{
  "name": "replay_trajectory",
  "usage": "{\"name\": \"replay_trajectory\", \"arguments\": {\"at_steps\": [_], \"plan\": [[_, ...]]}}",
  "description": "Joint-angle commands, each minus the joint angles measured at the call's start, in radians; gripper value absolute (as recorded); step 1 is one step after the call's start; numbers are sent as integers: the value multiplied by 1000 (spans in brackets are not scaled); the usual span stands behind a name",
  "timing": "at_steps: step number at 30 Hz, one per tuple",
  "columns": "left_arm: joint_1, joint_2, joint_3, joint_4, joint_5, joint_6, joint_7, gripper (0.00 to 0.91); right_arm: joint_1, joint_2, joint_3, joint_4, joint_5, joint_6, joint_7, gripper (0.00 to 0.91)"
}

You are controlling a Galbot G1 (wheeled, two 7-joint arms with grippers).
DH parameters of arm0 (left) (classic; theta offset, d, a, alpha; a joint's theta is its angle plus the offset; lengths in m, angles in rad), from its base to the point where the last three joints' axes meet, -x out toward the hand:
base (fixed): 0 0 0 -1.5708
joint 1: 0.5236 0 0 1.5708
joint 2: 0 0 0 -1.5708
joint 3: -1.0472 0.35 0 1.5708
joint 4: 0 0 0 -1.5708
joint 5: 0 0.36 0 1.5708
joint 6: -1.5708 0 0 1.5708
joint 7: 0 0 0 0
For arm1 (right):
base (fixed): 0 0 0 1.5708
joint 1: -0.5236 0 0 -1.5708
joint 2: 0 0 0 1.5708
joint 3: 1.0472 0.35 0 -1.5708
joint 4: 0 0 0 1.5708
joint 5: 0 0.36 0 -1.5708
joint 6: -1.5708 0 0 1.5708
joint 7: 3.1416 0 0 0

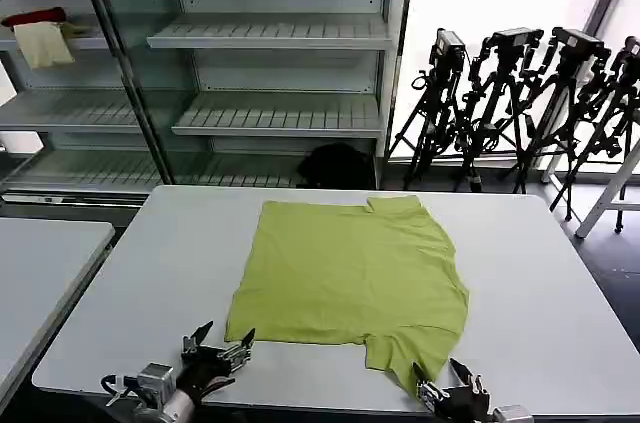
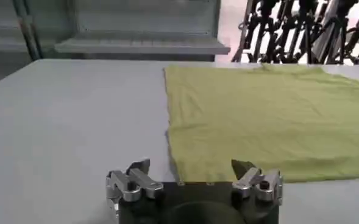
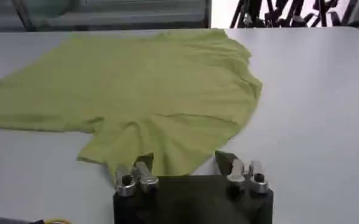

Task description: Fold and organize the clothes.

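Lying flat, soft lime T-shirt (image 1: 350, 278), smooth grey table (image 1: 150, 273), left hand (image 1: 222, 345) and right hand (image 1: 445, 380) spread apart.

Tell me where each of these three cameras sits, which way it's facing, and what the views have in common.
Head view: on the robot's head, looking forward and down at the table, T-shirt and shelves; left gripper and right gripper at the near edge.
Left wrist view: behind the open left gripper, facing the shirt's edge.
Right wrist view: behind the open right gripper, facing a sleeve.
All three views share the T-shirt.
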Motion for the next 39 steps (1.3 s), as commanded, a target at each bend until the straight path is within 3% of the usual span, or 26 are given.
{"name": "replay_trajectory", "arguments": {"at_steps": [1,22,39], "plan": [[5,-2,20,15,40,3,9,20,2,2,-13,-13,-14,-1,-1,0],[-24,-9,-1,-27,12,4,62,0,68,36,21,-1,20,0,6,0],[-264,-73,-13,82,-48,5,30,0,429,98,42,-148,2,-2,-42,0]]}}
